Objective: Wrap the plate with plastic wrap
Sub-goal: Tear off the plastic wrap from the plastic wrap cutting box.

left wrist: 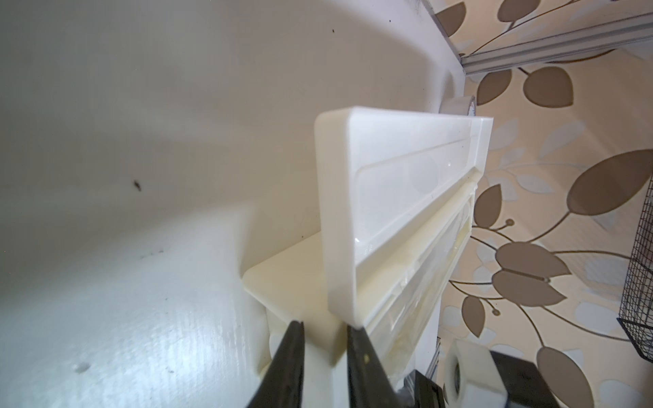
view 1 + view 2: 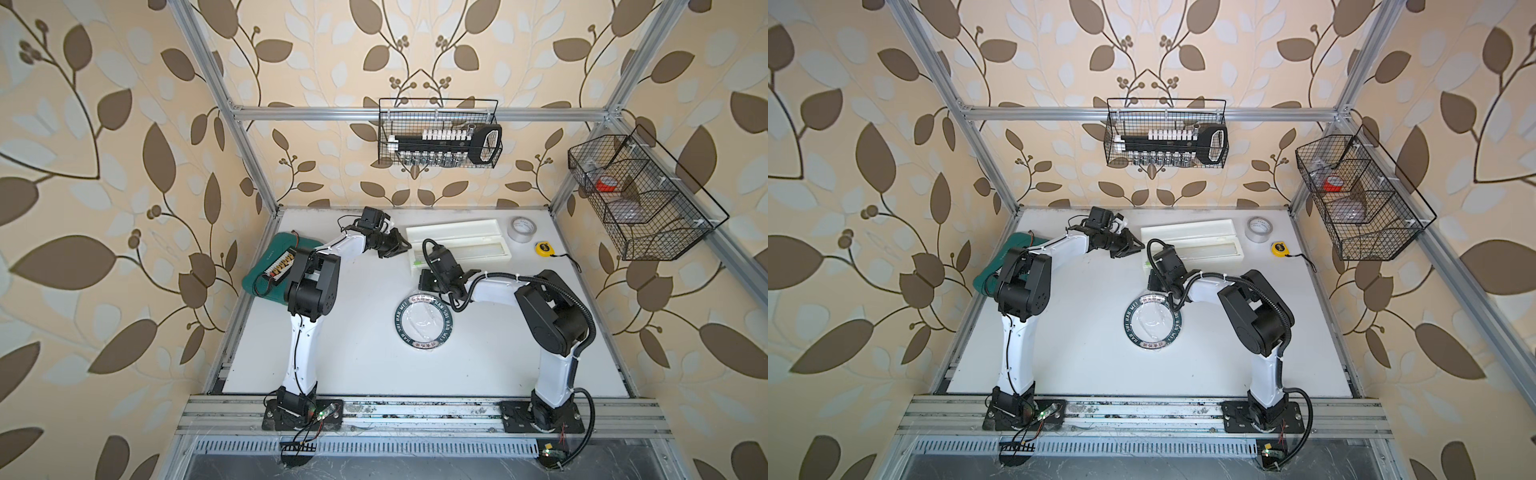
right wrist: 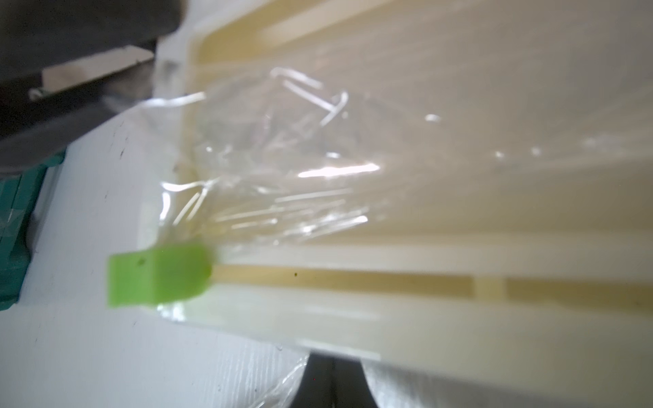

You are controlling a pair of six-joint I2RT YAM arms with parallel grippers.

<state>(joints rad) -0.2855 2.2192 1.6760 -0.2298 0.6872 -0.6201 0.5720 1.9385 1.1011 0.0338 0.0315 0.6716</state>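
In both top views we see the plate (image 2: 400, 323) lying flat near the middle of the counter (image 2: 353, 353), with a glossy crinkle of plastic wrap (image 2: 420, 323) on its white centre. The dispenser box (image 2: 465, 250) lies along the far edge, its lid (image 2: 453, 229) open. The right tool (image 2: 432, 272) sits between plate and box, just beyond the plate's far rim. The left tool (image 2: 405, 246) is at the box's end toward the counter's left edge, well apart from the plate.

In the left wrist view, the left tool's fingers (image 1: 288, 356) stand close on either side of the box's end ledge, gripping it. The lid stands upright.

In the right wrist view, the right tool's jaws are closed at the box's front edge, near the green tab (image 3: 159, 275). Plastic wrap spills over the box, and we cannot tell whether any is pinched.
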